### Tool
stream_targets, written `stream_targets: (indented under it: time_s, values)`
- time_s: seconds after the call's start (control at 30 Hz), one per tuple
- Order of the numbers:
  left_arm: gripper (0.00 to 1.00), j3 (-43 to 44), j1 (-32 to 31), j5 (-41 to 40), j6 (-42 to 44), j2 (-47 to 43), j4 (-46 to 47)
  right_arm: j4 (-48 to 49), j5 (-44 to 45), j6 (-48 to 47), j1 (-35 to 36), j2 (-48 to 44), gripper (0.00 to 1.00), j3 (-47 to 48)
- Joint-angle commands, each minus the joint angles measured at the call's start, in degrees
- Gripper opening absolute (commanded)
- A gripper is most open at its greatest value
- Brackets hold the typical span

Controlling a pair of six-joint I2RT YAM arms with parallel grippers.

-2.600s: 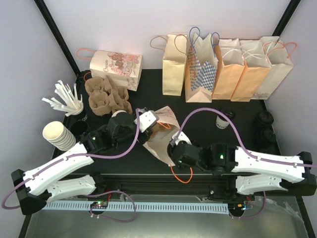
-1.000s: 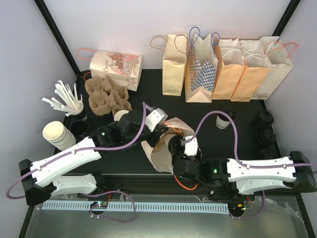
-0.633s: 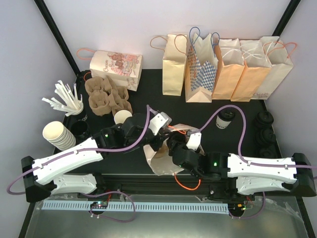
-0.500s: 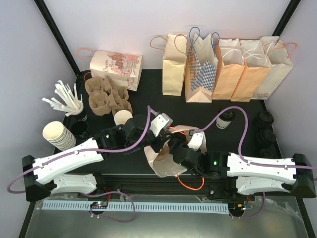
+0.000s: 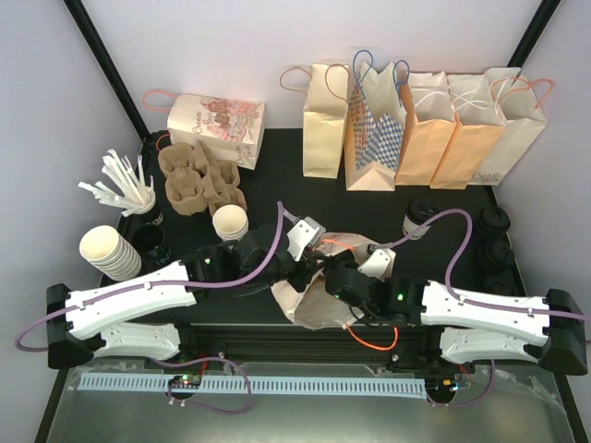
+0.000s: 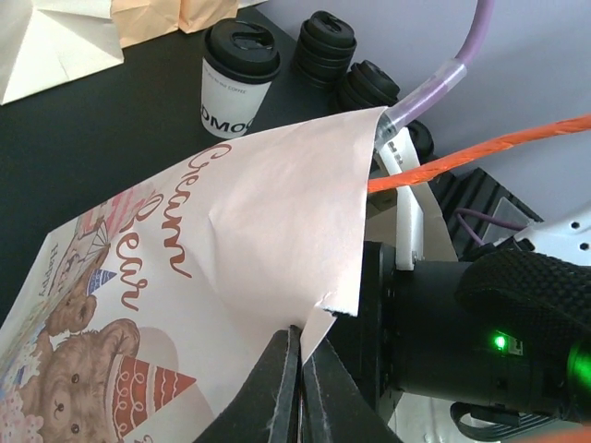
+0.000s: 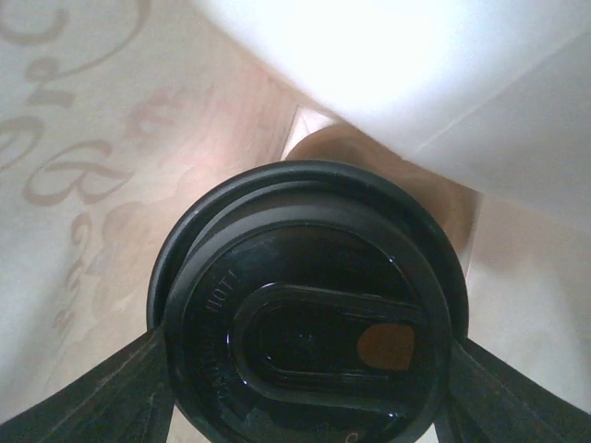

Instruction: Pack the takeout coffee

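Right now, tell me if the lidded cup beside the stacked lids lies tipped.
No, the lidded cup stands upright on the black table.

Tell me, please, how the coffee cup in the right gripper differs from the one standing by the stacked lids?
The held cup is clamped by the right gripper; the standing cup is touched by nothing. The held cup is inside the bear-print bag, while the standing cup is out on the black table, beside the stacked lids. Both wear a round black lid.
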Motion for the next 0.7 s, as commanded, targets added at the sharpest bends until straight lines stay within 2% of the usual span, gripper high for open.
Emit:
stream_targets:
  time_s: [0.0, 0.1, 0.17, 0.2, 0.3, 0.47, 0.53, 0.67]
  values:
    - [0.06, -0.6, -1.0, 0.06, -4.61, -1.72, 2.35, -3.33, -1.77, 4.26, -0.75, 0.16, 0.35, -4.14]
    - [0.07, -0.84, -1.0, 1.15, -5.04, -1.98, 3.25, -0.6, -0.82, 3.44, -0.81, 0.16, 0.34, -6.49]
    - [0.13, -0.71, -1.02, 1.75, -5.1, -2.12, 3.35, 0.7, 0.19, 0.49, -0.75, 0.66, 0.34, -6.79]
    - [0.19, -0.48, -1.03, 1.89, -5.01, -2.19, 3.04, 0.31, 0.48, -0.02, -0.76, 1.17, 0.34, -6.51]
    - [0.56, 1.31, -0.95, 1.21, -3.8, -3.3, 0.58, -0.05, 0.51, -3.05, -0.67, 2.42, 0.34, -5.49]
    - [0.9, 6.91, 0.04, -1.17, -0.97, -7.03, -6.05, 4.88, -0.75, -9.1, -0.5, 2.56, 0.34, -7.36]
    - [0.94, 10.67, 1.02, -2.09, 0.2, -7.63, -10.35, 5.91, -0.4, -9.76, -0.1, 2.29, 0.34, -8.54]
    - [0.93, 14.87, 6.3, 0.02, 1.93, -7.47, -16.05, 5.82, 0.29, -10.56, 0.54, 2.09, 0.34, -9.53]
